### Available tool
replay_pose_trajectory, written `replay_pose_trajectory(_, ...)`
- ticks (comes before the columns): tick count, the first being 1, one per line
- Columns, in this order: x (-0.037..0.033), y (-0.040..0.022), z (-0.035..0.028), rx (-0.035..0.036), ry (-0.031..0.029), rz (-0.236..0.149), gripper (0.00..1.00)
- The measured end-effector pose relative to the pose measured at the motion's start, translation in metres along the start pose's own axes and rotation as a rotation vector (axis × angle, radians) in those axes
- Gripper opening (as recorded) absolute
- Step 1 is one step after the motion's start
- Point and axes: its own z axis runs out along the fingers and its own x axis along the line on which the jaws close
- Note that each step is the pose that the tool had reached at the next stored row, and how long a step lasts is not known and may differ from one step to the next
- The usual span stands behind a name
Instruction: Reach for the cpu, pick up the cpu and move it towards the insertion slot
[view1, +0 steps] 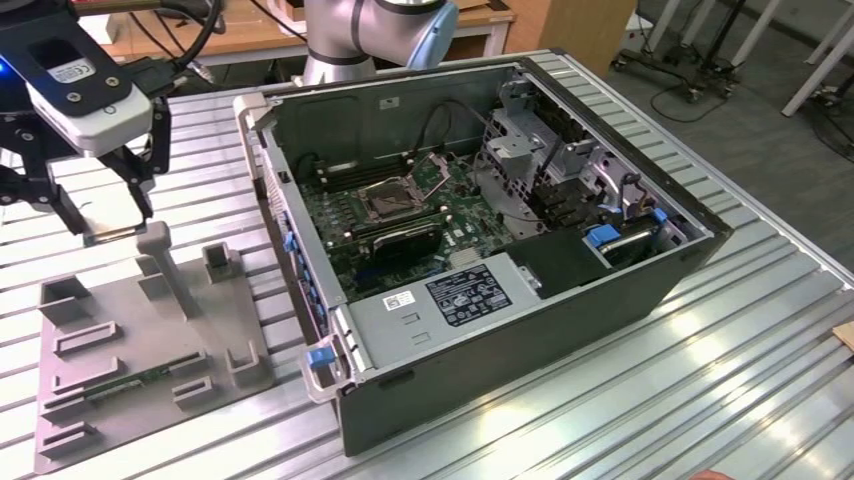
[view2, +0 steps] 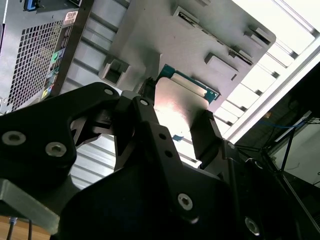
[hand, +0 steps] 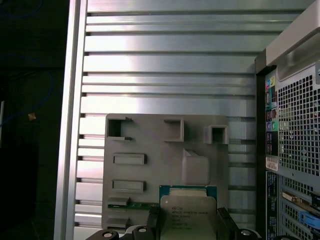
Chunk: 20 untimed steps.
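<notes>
The gripper (view1: 112, 222), at the exterior view's upper left over the tray (view1: 127, 330), pinches the chip (hand: 187, 214) by its edges; that thin hold could drop it short of the socket (view1: 391, 200).

I work over a tabletop (view1: 747, 330) of ribbed aluminium, grooved in long parallel lines. Overhead light lies on it in pale streaks, and in the second wrist view its slats (view2: 285, 35) flare almost white. Past the tabletop's edge, on the exterior view's right, I see a smooth grey floor (view1: 761, 125) with dark wheeled stand feet (view1: 663, 75) and white legs (view1: 825, 55) on it. A wooden desk (view1: 267, 32) stands behind, near a wooden panel (view1: 574, 30). In the first wrist view, a shadowed space (hand: 30, 160) lies beyond the tabletop's rim.
</notes>
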Motion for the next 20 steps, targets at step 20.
replay_pose_trajectory(20,-0.0143,-0.0004,0.0001,0.0000,0.0000,0.000,0.53)
